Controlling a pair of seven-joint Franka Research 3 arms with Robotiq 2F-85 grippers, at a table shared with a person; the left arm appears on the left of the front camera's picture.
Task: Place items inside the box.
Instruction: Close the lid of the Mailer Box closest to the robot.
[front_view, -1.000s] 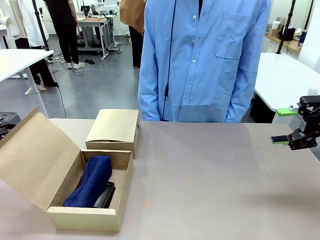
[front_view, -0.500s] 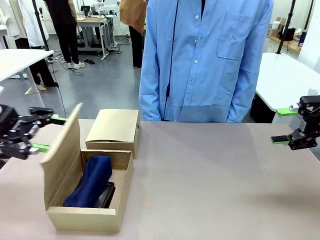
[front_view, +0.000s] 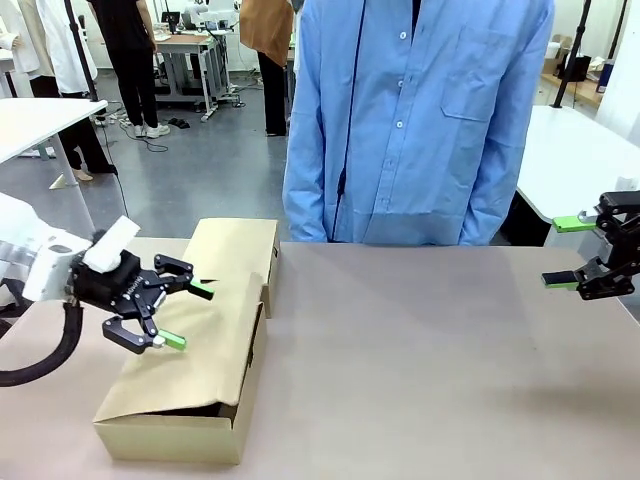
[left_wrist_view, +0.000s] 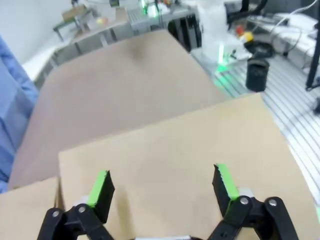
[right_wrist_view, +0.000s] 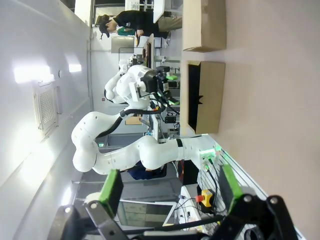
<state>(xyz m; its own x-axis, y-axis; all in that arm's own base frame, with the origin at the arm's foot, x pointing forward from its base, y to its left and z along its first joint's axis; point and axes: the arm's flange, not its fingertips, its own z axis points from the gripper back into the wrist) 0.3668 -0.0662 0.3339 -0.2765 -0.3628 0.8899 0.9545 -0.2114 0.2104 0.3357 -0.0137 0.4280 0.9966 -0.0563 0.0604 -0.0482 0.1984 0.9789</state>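
Observation:
The cardboard box (front_view: 165, 440) stands at the table's near left, and its lid (front_view: 215, 345) is folded down almost flat over it. My left gripper (front_view: 188, 316) is open, its green pads resting against the top of the lid. In the left wrist view the left gripper (left_wrist_view: 162, 184) spreads wide over the brown lid (left_wrist_view: 165, 140). The items are hidden under the lid. My right gripper (front_view: 565, 252) hangs open and empty above the table's far right edge. From the right wrist, the right gripper (right_wrist_view: 170, 187) looks across the table at the box (right_wrist_view: 206, 95).
A smaller closed cardboard box (front_view: 235, 250) stands just behind the first one, touching it. A person in a blue shirt (front_view: 415, 120) stands at the far edge of the table (front_view: 420, 360). A white table (front_view: 585, 150) stands at the back right.
My left arm came in from the left and swung the lid from wide open to nearly shut, covering the blue pouch and the dark things inside. The right gripper stayed still.

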